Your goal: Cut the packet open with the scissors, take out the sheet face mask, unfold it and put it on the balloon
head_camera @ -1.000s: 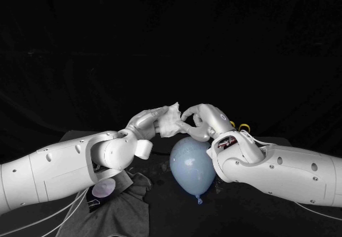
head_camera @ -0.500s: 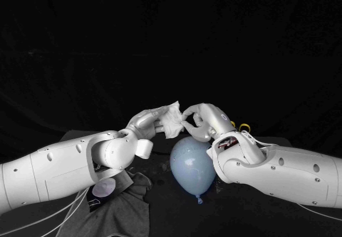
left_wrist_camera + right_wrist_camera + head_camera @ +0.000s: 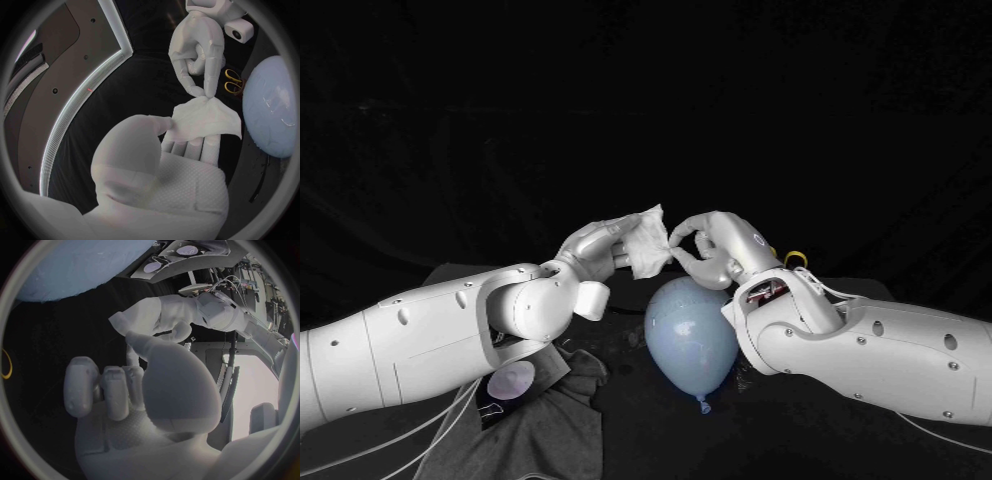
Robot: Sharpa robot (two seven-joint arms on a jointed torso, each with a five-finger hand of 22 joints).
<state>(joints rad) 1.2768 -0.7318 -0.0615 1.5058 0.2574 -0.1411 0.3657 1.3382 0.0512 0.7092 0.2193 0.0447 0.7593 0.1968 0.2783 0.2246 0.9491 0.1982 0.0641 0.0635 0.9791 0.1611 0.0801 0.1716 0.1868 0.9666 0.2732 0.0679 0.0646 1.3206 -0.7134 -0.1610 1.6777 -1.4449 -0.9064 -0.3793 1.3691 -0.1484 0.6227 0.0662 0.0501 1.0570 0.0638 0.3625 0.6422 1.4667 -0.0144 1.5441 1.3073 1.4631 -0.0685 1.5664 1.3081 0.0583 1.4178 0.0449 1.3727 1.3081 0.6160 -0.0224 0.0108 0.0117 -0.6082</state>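
The folded white sheet face mask (image 3: 643, 236) is held in the air between my two hands, above the far end of the pale blue balloon (image 3: 689, 336). My left hand (image 3: 596, 245) grips it from the left, its thumb over the mask's (image 3: 206, 120) edge. My right hand (image 3: 713, 246) pinches the mask's other edge between thumb and fingertip; in the left wrist view the right hand (image 3: 197, 50) nips a corner. The balloon (image 3: 275, 110) lies on the table, knot toward me. The yellow-handled scissors (image 3: 795, 258) lie behind my right arm.
A dark cloth (image 3: 560, 425) lies at the front left with the opened packet (image 3: 511, 381) on it, partly under my left arm. The black table (image 3: 805, 440) spreads in front of the balloon.
The mask has kept nearly the same folded shape, with a corner still standing up. My right arm has shifted slightly to the right; the balloon has not moved.
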